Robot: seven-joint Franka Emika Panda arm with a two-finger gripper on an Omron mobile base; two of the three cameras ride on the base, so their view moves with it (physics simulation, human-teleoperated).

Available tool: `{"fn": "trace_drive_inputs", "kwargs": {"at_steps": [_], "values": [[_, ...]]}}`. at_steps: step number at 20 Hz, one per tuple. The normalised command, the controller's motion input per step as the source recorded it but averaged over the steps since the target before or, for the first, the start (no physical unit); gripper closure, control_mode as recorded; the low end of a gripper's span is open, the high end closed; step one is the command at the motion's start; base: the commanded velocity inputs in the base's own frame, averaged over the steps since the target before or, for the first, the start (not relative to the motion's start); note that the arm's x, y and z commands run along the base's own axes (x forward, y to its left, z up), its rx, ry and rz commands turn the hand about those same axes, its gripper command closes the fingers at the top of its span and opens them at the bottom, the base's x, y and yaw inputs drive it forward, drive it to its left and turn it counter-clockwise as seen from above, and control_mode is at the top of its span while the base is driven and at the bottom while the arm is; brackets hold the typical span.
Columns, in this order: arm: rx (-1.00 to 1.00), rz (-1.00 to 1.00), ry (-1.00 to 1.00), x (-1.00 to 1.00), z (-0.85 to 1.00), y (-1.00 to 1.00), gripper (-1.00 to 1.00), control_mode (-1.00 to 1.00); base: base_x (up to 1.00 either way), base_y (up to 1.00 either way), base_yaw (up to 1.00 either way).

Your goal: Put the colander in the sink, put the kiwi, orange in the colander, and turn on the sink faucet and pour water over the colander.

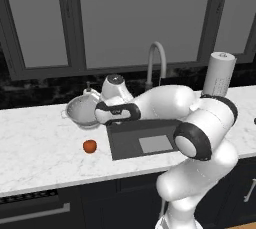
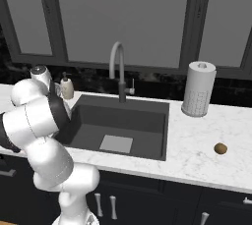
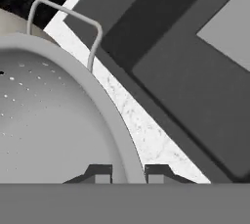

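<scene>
The silver perforated colander stands on the white counter just left of the sink. My gripper reaches across the basin to the colander's right rim. In the hand view the colander lies at left, one loop handle up top, and the gripper is shut on the rim, one fingertip inside the bowl and one outside. The orange rests on the counter in front of the colander. The kiwi lies on the counter right of the sink. The sink faucet arches behind the basin, with no water running.
A paper towel roll stands at the back right of the sink. A beige soap dispenser sits behind the colander by the dark backsplash. A lighter square plate marks the basin floor. Windows run along the back wall.
</scene>
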Motion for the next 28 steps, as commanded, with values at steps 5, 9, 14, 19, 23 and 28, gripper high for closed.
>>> {"fn": "trace_drive_inputs", "kwargs": {"at_steps": [5,9,14,19,23,28], "values": [[0.0,-0.48,0.0,-0.66,0.18,-0.75,1.0,-1.0,0.0,0.0,0.0],[0.0,-0.63,0.09,-0.33,0.03,-0.74,1.0,-1.0,0.0,0.0,0.0],[0.01,-0.5,0.08,-0.13,0.0,-0.65,1.0,-1.0,0.0,0.0,0.0],[0.04,-0.17,0.03,0.0,0.0,-0.32,1.0,-1.0,0.0,0.0,0.0],[0.02,-0.11,0.03,0.0,-0.02,-0.23,1.0,-1.0,0.0,0.0,0.0],[0.0,-0.23,0.09,0.0,-0.13,-0.2,1.0,-1.0,0.0,0.0,0.0]]}}
